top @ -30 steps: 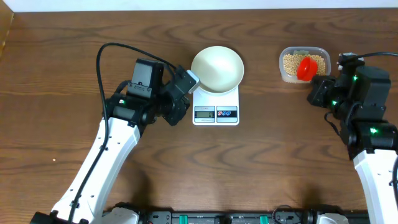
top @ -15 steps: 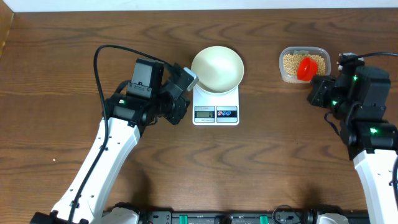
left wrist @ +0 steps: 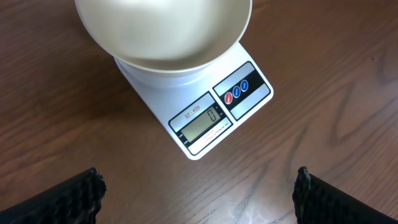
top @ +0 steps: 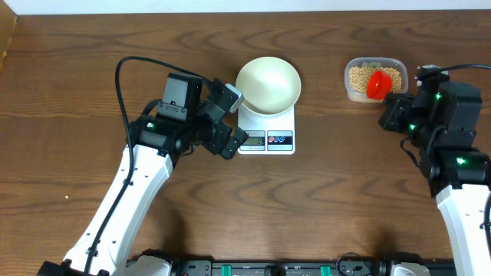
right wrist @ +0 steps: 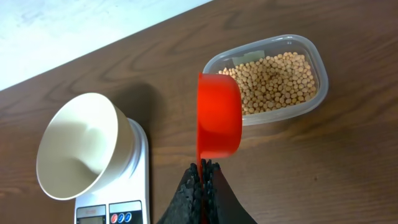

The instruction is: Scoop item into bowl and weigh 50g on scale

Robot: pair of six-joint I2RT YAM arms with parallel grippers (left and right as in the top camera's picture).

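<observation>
overhead view: you are at the start of the task, as far as it shows. the white bowl (top: 268,85) sits on the digital scale (top: 266,140) and looks empty; in the left wrist view the display seems to read zero. the soybeans (top: 359,77) all lie in the clear plastic tub (top: 347,80) at the far right of the wooden table (top: 77,61), well apart from the bowl.

your right gripper (right wrist: 200,186) is clamped on the handle of the red scoop (right wrist: 219,118), its fingers together around it, and the scoop hangs at the near edge of the tub. i cannot tell whether it carries any beans yet. your left gripper (top: 234,119) stands with its fingers wide apart and nothing in them, just beside the left side of the scale.

scooping, carrying, pouring and topping up to the target weight all seem left to do.

the path from tub to bowl looks free across bare table. the one thing to mind is your left gripper so near the scale: a nudge there could upset the reading.
</observation>
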